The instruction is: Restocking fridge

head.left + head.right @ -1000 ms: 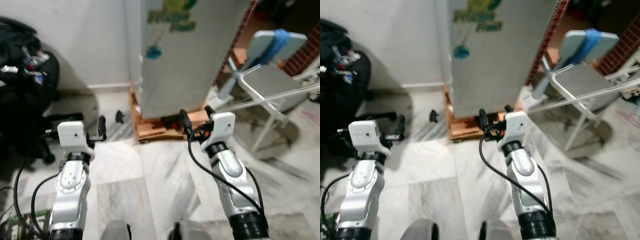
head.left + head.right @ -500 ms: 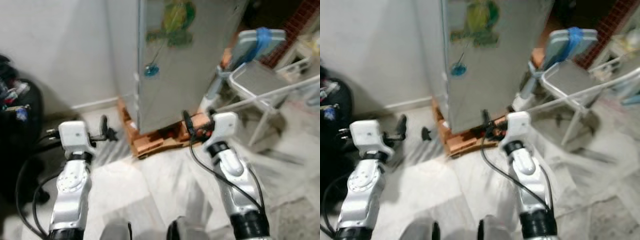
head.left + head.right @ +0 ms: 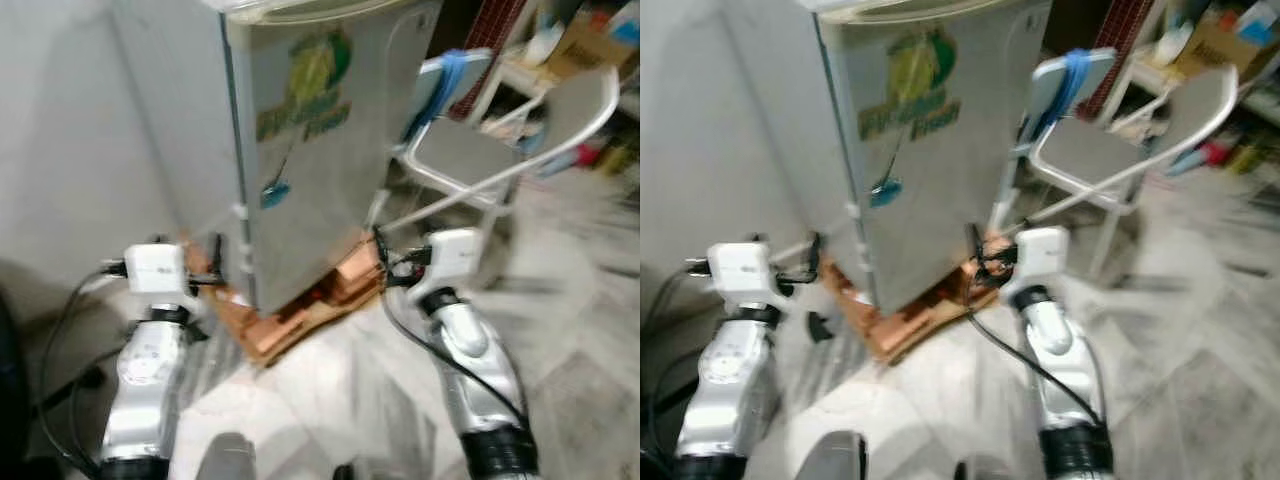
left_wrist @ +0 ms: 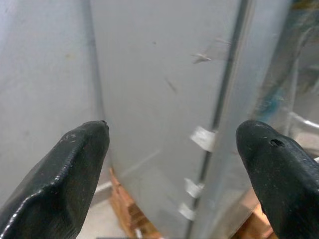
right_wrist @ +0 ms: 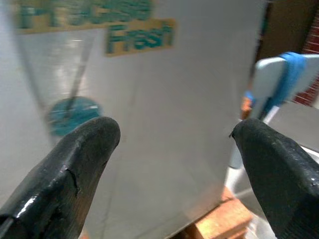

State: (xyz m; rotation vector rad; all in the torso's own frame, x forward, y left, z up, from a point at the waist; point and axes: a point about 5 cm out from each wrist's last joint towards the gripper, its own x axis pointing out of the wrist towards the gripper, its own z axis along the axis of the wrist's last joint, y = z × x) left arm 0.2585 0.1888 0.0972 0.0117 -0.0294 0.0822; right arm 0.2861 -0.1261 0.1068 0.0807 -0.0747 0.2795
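- Left eye view, from where I stand, reads like this: at about nine o'clock the left end effector [image 3: 214,262] is low at the fridge's near corner, beside the side wall, fingers spread apart and holding nothing.
- Straight on at twelve o'clock stands the fridge [image 3: 300,160], upright, its long axis vertical, door shut, resting on a wooden pallet [image 3: 290,315] on the pale floor [image 3: 330,390].
- The door face with the green sticker [image 3: 310,90] looks toward the robot and a little to its right; the seam between door and side wall [image 4: 224,99] runs vertically, seen plainly in the left wrist view.
- At about two o'clock the right end effector [image 3: 382,255] hovers low before the door face, fingers parted wide and empty.
- I judge the door must be opened before anything is stocked. The left arm is the nearer one to the seam.
- I cannot make out a handle, nor which edge carries the hinges, through the blur.
- Off at three o'clock a folding chair [image 3: 470,160] stands just beside the fridge, which may crowd a swinging door.
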